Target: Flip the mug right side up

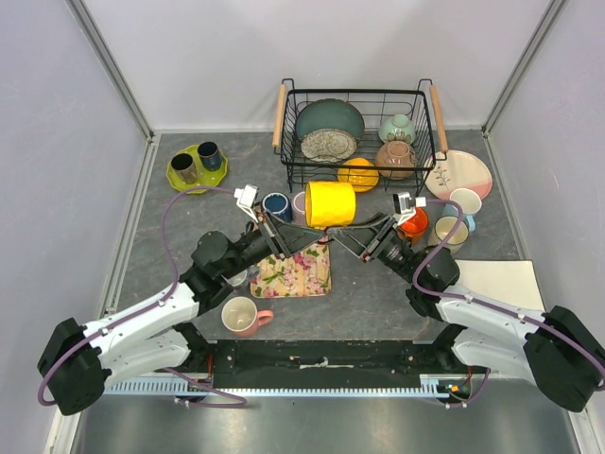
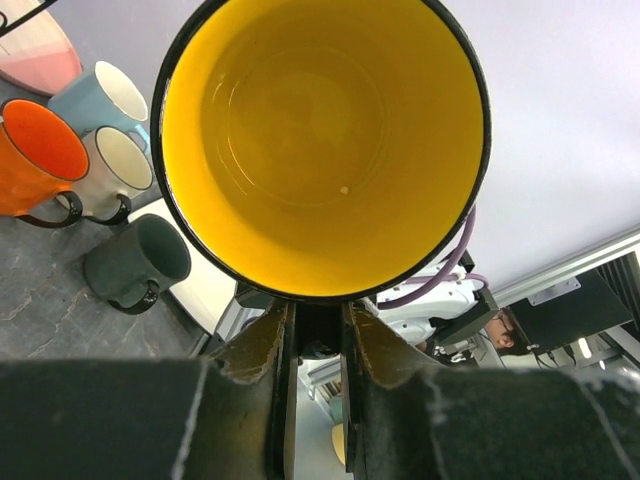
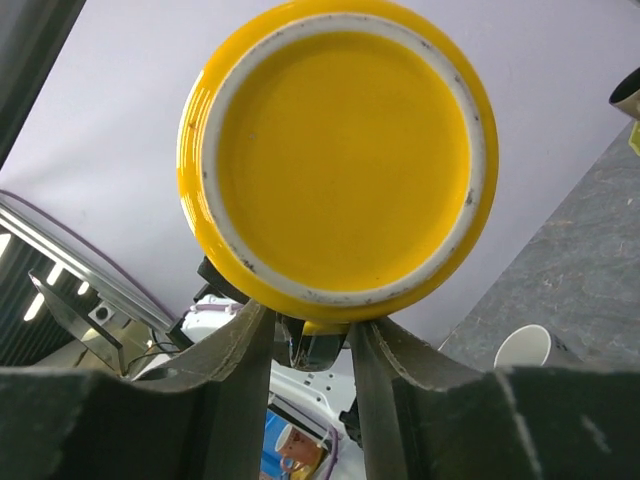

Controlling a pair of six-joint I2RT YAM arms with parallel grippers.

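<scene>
**Yellow mug held sideways in the air between two arms**

On the far left, a pale wall [image 1: 57, 189] and a metal rail close off the grey table [image 1: 378, 298]. Near that edge sits a green plate [image 1: 202, 181] with two dark cups on it. There is bare table between the plate and the left arm.

The left gripper [image 2: 318, 322] is squeezed tight on the yellow mug [image 1: 331, 203], at a dark part just under its rim. The mug is up off the table and lies on its side. Its open mouth faces the left arm. A blue mug [image 1: 276, 205] stands just beside it. A flowered cloth [image 1: 293, 272] lies on the table nearer the arms, and a pink mug [image 1: 241, 315] stands near the front edge.

Right behind the yellow mug is a black wire basket [image 1: 352, 92] full of bowls, so there is little room there.

The right gripper [image 3: 308, 335] is at the mug's flat bottom, with one finger on each side of a small part below it. It is not gripping yet. Next to it an orange mug [image 1: 413, 223] and more cups crowd together. Then come a pink plate [image 1: 460, 175] and a white mat [image 1: 501, 282] by the right wall.
</scene>
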